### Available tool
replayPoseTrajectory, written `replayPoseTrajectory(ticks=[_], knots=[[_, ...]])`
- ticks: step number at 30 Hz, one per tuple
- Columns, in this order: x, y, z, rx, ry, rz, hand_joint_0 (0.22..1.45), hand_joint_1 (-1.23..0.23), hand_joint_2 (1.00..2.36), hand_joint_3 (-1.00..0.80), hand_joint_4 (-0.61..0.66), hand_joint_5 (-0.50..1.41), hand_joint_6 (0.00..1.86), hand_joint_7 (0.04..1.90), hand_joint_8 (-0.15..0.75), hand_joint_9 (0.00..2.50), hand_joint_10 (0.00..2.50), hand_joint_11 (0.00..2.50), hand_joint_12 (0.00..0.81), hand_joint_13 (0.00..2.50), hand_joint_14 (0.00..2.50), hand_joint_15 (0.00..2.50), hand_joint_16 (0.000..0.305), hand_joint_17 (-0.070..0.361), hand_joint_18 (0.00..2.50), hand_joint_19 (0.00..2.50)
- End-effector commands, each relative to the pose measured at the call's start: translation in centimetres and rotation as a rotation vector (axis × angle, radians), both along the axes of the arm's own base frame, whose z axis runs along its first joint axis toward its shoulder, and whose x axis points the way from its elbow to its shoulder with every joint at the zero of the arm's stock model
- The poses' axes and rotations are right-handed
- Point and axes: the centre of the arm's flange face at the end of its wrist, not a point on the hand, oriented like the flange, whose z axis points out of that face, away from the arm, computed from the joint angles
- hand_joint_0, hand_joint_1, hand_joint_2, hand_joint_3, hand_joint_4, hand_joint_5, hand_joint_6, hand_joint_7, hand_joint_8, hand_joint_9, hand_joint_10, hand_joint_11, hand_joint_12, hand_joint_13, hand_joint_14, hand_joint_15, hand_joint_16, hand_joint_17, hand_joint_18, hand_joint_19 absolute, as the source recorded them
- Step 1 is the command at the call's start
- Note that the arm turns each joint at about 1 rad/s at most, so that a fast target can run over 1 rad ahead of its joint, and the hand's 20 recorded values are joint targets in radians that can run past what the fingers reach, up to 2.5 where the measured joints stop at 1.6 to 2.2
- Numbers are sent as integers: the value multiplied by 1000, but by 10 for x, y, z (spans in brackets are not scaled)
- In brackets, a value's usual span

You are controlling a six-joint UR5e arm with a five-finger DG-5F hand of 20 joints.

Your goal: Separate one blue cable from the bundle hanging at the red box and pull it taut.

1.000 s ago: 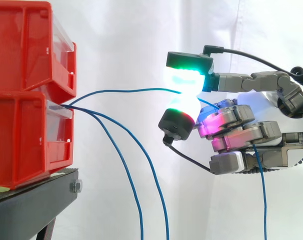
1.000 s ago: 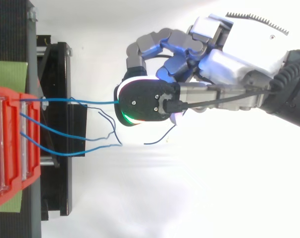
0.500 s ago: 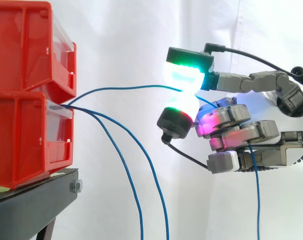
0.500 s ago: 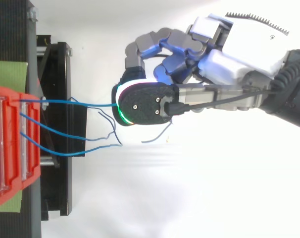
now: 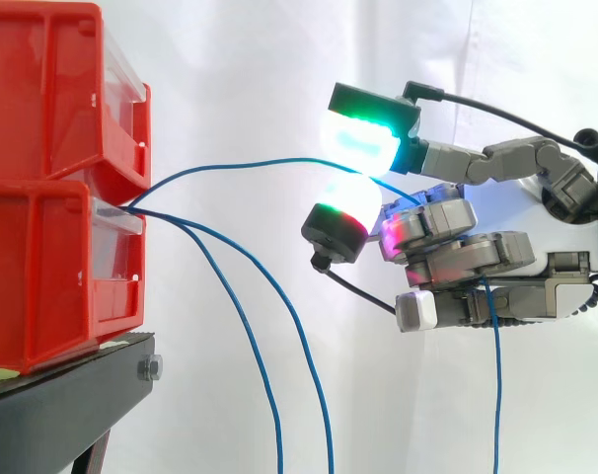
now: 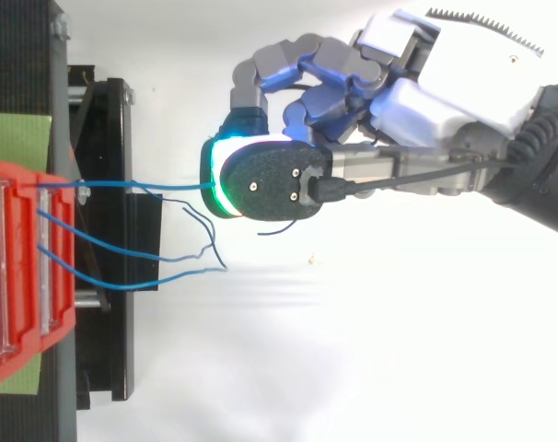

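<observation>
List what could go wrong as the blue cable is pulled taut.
1. The cable is pinched only between the tip pads of the robot hand; it may slip out under tension.
2. It arcs slack above two other cables from the same bin; pulling could drag them along.

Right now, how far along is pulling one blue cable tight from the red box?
Done: one blue cable is lifted clear of the other two cables, which hang down. Underway: the hand pinches it between glowing pads. Left: it arcs slack from the red box, not yet taut.
</observation>
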Motion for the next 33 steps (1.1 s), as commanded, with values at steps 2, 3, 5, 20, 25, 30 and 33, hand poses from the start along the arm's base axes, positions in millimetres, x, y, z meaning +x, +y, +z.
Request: replayPoseTrajectory(ticks=[2, 3, 5, 20, 25, 30, 33], knots=[[0, 0, 0, 0, 0, 0, 862, -672, 1000, -488, 129, -285, 899, 1202, 289, 854, 1040, 1638, 282, 1178, 1827, 1192, 25, 56, 905, 981], [0, 0, 0, 0, 0, 0, 869, -680, 1000, -495, 127, -285, 898, 1203, 284, 860, 1032, 1630, 283, 1169, 1846, 1196, 24, 54, 898, 982], [0, 0, 0, 0, 0, 0, 880, -686, 1000, -496, 131, -284, 895, 1232, 276, 864, 1025, 1630, 270, 1154, 1888, 1180, 23, 51, 884, 997], [0, 0, 0, 0, 0, 3, 888, -703, 1012, -378, 172, -291, 901, 1214, 260, 804, 1137, 1578, 244, 1010, 2321, 1081, 17, 38, 790, 1000], [0, 1, 1, 0, 0, 5, 867, -725, 1024, -214, 172, -293, 909, 1244, 253, 786, 1188, 1563, 230, 962, 2489, 1056, 17, 38, 772, 1001], [0, 0, 0, 0, 4, 3, 854, -723, 1032, -83, 173, -295, 918, 1236, 253, 772, 1225, 1572, 219, 934, 2500, 1066, 16, 37, 761, 1013], [-1, 1, -1, -2, 7, 5, 854, -721, 1032, -71, 171, -296, 921, 1227, 253, 761, 1253, 1556, 212, 918, 2500, 1044, 16, 36, 760, 1013]])
